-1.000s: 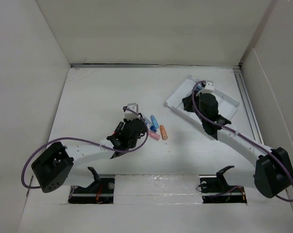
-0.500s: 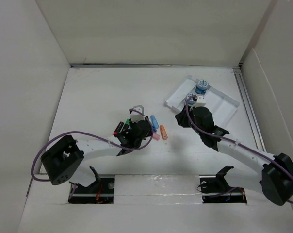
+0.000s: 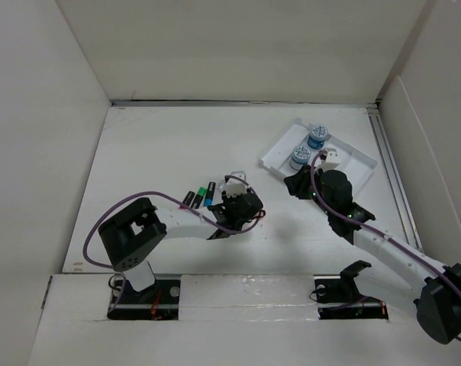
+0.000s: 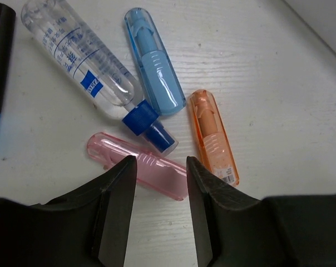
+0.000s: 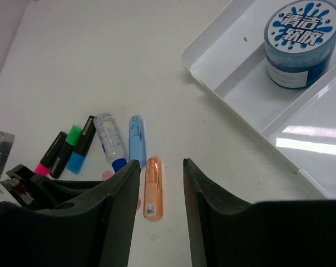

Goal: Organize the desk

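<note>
Obs., one moment. The counter is the large white surface walled by tall white panels on the left, far and right sides. It fills the top view, with both arm bases at its near edge.

Left tool: you have it low over the middle of the counter, toward the near edge. Its fingers are spread and pinch nothing. One end of a pink case lies across the gap between the fingertips. You cannot tell from the wrist view whether either finger touches it.

Just beyond the pink case:
- a clear spray bottle, lying down, its blue cap beside the pink case
- a blue case, alongside the bottle
- an orange case, just right of the blue one and apart from it

Toward the left edge lie three markers side by side, capped pink, green and blue.

Right tool: its fingers are spread and hold nothing. It hangs above the counter between the cases and a white tray.

The tray sits at an angle near the far right corner. Two blue-lidded jars stand upright in its narrow compartment along the tray's left side. The wide compartment shows a bare floor.
</note>
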